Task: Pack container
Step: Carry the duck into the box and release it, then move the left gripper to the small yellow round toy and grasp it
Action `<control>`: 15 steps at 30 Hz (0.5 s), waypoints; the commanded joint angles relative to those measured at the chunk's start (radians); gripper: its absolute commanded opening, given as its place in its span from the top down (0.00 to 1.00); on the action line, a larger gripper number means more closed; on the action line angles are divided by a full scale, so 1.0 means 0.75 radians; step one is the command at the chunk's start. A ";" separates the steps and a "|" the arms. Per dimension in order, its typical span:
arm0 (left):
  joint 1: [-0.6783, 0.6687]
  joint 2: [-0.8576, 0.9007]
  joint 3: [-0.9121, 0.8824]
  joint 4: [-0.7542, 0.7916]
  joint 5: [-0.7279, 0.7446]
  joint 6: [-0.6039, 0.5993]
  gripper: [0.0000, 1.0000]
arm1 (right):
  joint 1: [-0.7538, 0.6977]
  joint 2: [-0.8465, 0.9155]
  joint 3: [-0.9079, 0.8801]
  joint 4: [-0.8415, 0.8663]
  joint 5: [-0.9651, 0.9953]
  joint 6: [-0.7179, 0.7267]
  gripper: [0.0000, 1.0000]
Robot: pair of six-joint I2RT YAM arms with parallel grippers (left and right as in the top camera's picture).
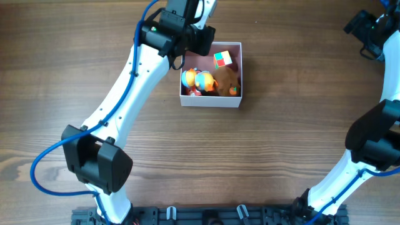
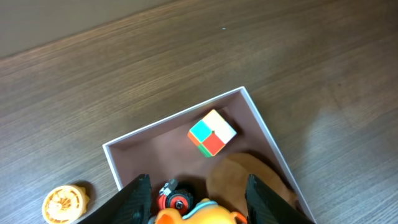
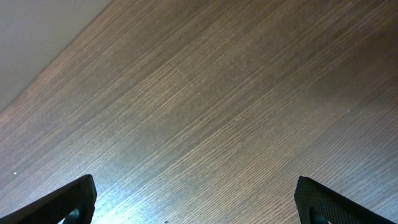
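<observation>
A: Box (image 1: pixel 211 102)?
B: Square, shallow, white walls, pink inside; far centre of table (image 1: pixel 281 156), holding cube (image 1: pixel 222 59) and toys (image 1: pixel 203 81).
A: Jaws?
B: Left gripper (image 2: pixel 196 202) half open above box; right gripper (image 3: pixel 199 211) wide over table.

- Table (image 1: pixel 281 137): dark brown wood-grain top. It fills nearly the whole overhead view, with the grain running left to right.
- Table edge: visible in both wrist views, crossing the upper left corner diagonally.
- Pale surface (image 2: pixel 37 18): plain grey-beige area beyond that edge. Floor or wall cannot be determined.
- Lighting: diffuse. A brighter sheen lies on the grain at lower left in the right wrist view.
</observation>
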 commanded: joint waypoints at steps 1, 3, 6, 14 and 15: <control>0.024 -0.006 0.024 0.040 -0.093 -0.002 0.36 | 0.008 0.021 0.003 0.003 -0.006 -0.013 0.00; 0.075 -0.003 0.023 0.050 -0.265 -0.078 0.25 | 0.008 0.021 0.003 0.003 -0.006 -0.014 0.00; 0.218 0.022 0.023 -0.013 -0.284 -0.230 0.17 | 0.008 0.021 0.003 0.003 -0.006 -0.013 0.00; 0.460 0.077 0.024 -0.273 -0.187 -0.241 0.00 | 0.008 0.021 0.003 0.003 -0.006 -0.013 0.00; 0.462 0.096 0.024 -0.288 -0.143 -0.238 0.01 | 0.008 0.021 0.003 0.003 -0.006 -0.013 0.00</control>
